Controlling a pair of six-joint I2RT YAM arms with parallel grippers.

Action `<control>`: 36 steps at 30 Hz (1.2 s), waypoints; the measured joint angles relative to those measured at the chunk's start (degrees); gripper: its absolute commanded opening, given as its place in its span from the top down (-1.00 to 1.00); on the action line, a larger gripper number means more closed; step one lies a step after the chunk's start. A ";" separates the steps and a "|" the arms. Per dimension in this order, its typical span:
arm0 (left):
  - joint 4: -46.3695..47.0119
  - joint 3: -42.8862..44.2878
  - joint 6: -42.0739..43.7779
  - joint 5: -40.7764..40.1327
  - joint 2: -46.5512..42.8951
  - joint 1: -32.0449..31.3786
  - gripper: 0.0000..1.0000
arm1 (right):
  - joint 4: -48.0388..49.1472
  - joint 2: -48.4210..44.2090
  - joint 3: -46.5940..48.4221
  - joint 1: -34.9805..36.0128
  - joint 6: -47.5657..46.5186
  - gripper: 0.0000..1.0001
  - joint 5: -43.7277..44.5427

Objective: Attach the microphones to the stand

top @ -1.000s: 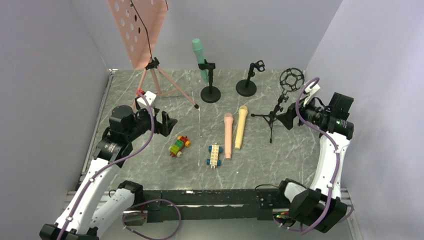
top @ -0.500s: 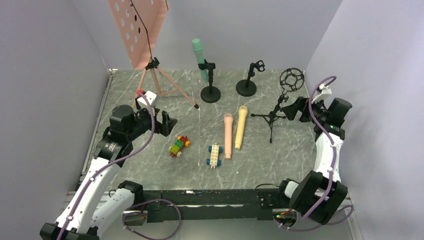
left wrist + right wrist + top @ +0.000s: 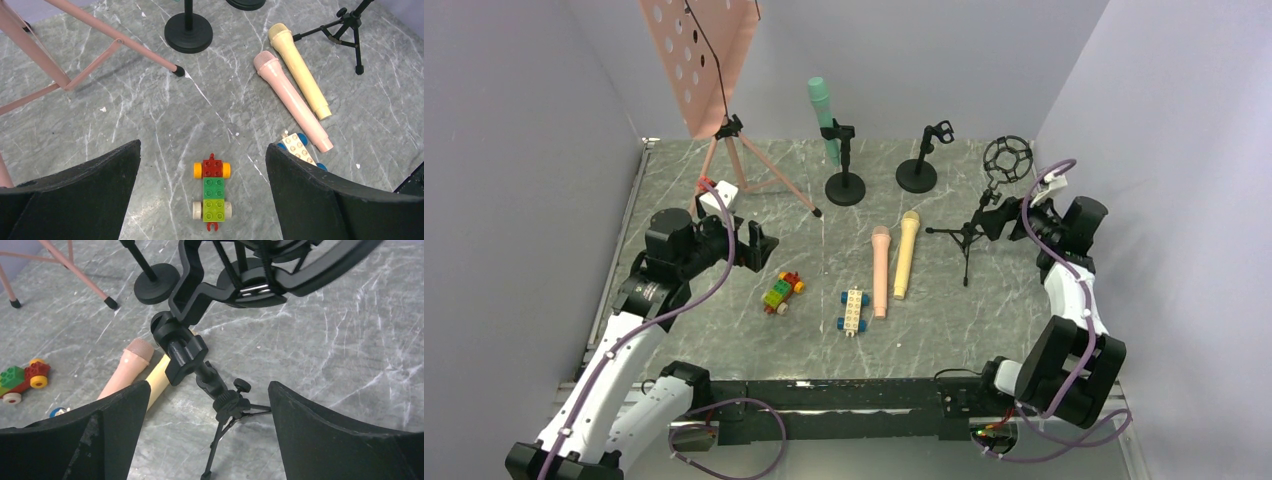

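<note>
mint microphone [image 3: 822, 110] sits in its stand [image 3: 845, 187]; pink microphone [image 3: 880, 272] lies beside tan microphone [image 3: 905, 255].

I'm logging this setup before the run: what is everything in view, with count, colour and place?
mint green stick microphone: one, green, clipped tilted in the left round-base stand, at the back
salmon pink stick microphone: one, pink, lying mid-table
pale tan-yellow stick microphone: one, yellow, lying just right of the pink one
black round-base microphone stands: two, black, back centre; the right one empty
black tripod stand with ring mount: one, black, right side
pink perforated music stand: one, pink, back left
toy-brick cars: two, one red-green, one white with blue wheels, near centre
grey marble table: one, grey, under everything
left fingers: open, left of the cars, empty
right fingers: open, by the tripod stand's mount
</note>
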 measured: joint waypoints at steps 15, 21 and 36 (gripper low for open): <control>0.02 0.00 -0.02 1.01 0.39 0.15 -0.99 | 10.54 1.55 -5.46 7.17 -4.55 -0.35 4.52; 0.02 0.00 -0.04 1.03 0.46 0.15 -0.99 | 12.76 2.08 -6.45 7.91 -5.44 -0.15 6.75; 0.02 0.00 -0.04 1.44 1.22 0.15 -0.99 | 13.75 3.98 -6.43 10.86 -9.86 0.39 9.55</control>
